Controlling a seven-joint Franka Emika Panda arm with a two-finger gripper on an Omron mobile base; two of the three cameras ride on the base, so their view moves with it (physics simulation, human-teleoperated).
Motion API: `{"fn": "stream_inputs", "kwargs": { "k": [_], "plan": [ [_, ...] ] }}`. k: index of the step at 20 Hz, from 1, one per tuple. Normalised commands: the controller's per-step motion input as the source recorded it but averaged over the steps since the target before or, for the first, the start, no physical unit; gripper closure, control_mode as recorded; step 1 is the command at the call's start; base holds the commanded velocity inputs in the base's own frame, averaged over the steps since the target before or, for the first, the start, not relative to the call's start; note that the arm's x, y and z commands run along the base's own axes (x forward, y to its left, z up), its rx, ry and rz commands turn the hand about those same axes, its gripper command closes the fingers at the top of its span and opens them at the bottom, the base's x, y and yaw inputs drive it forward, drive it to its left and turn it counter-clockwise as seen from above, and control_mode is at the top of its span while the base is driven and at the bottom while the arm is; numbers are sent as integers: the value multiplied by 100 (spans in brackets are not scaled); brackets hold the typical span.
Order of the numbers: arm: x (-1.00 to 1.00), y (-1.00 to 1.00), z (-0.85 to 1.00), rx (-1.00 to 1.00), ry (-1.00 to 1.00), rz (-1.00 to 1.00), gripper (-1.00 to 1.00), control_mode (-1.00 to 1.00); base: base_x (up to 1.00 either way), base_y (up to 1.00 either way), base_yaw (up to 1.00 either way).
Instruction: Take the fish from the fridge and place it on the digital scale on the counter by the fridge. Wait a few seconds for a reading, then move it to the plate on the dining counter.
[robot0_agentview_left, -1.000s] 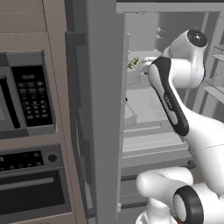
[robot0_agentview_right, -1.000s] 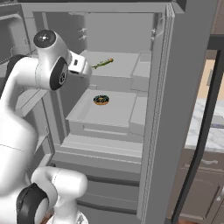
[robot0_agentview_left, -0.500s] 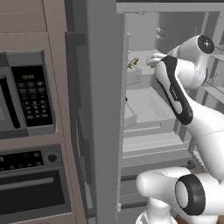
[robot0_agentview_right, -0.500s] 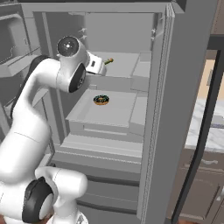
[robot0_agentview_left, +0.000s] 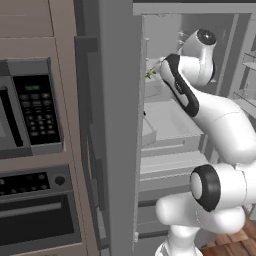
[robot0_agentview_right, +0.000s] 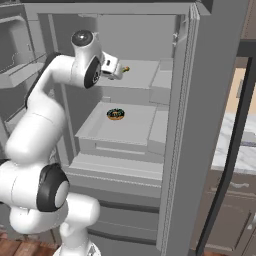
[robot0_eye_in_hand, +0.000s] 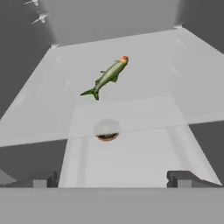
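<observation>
In the hand view we see the fish (robot0_eye_in_hand: 107, 76) lying diagonally on the upper fridge (robot0_agentview_right: 180, 125) shelf, at twelve o'clock from our gripper (robot0_eye_in_hand: 113, 177) — jaws spread wide, holding nothing, so they can straddle it. A small round item (robot0_eye_in_hand: 106, 130) sits on the shelf below.

Smooth matt grey panels on the tall fridge (robot0_agentview_right: 180, 125), like brushed metal on the door faces, with paler plastic-looking walls inside. The upper shelf (robot0_eye_in_hand: 144, 65) looks like clear, lightly glossy glass, the shelf below showing through it. On it, the slim olive-green fish (robot0_eye_in_hand: 106, 77) has a slick, faintly shiny skin with a reddish tip. The black microwave (robot0_agentview_left: 30, 107) front is glossy plastic. Warm wood-grain cabinet panels (robot0_agentview_left: 35, 27) around it, matt.
</observation>
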Motion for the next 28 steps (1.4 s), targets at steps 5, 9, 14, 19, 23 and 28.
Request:
{"fn": "stream_inputs", "kwargs": {
  "k": [5, 9, 14, 19, 23, 28],
  "plan": [
    [52, 0, 0, 0, 4, 0, -100, -100, 0, 0, 0],
    [53, 12, -1, 0, 0, 0, -100, -100, 0, 0, 0],
    [55, 5, 0, -2, 9, 0, -100, -100, 0, 0, 0],
    [35, 0, -2, -5, 24, 3, -100, -100, 0, 0, 0],
    [1, 0, -27, 0, 8, 3, -100, -100, 0, 0, 0],
    [1, 0, -62, 0, -4, 1, -100, -100, 0, 0, 0]
  ]
}}
